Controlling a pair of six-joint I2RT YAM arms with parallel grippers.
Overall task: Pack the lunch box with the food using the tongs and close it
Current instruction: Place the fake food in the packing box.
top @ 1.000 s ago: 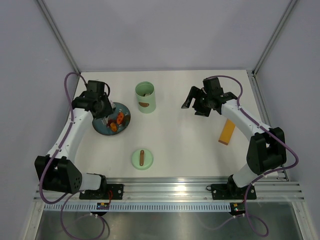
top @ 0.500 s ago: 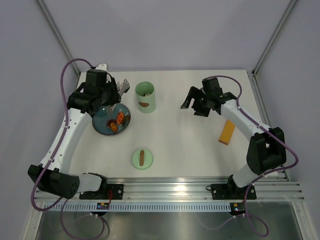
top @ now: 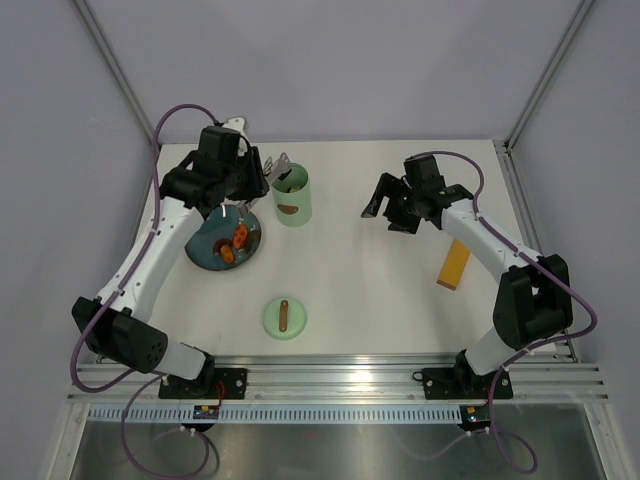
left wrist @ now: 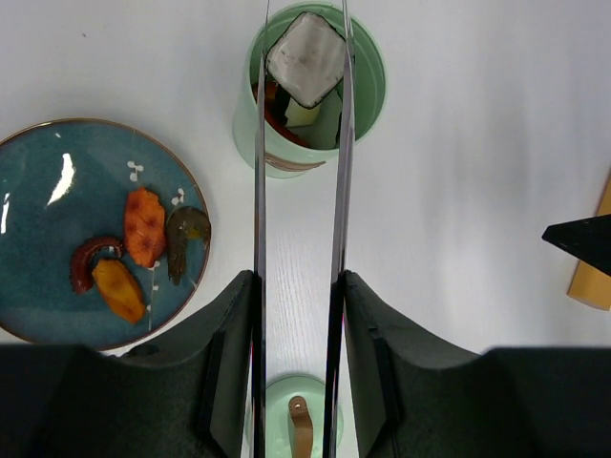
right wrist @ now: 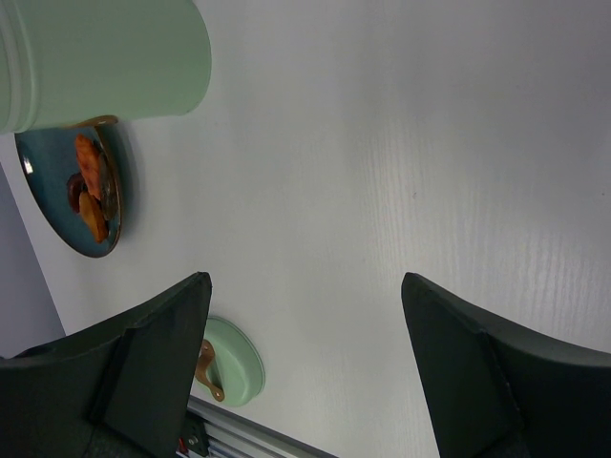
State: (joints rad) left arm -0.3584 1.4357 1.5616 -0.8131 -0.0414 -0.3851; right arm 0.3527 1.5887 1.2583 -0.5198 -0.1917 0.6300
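Observation:
My left gripper [left wrist: 298,286] [top: 258,180] is shut on the silver tongs [left wrist: 259,191] [top: 281,166], which reach out over the open mint-green lunch box [left wrist: 277,157] [top: 291,200]. A pale square piece [left wrist: 305,57] sits pinched between the tong tips above the box mouth. Red and pale bits lie inside the box. More food [left wrist: 143,224] [top: 238,237], orange and red pieces, rests on the blue plate [left wrist: 57,191] [top: 205,252]. The round green lid [top: 284,318] [left wrist: 282,401] [right wrist: 234,367] lies flat near the table's front. My right gripper [top: 385,212] [right wrist: 305,334] is open and empty, right of the box.
A flat orange-yellow strip [top: 454,263] [left wrist: 592,277] lies at the right of the table, beside the right arm. The right wrist view shows the lunch box [right wrist: 105,57] and the plate [right wrist: 48,191] at its upper left. Grey walls enclose the table.
My left arm has swung from over the plate to over the lunch box, carrying the tongs and the pale piece. The right arm has not moved.

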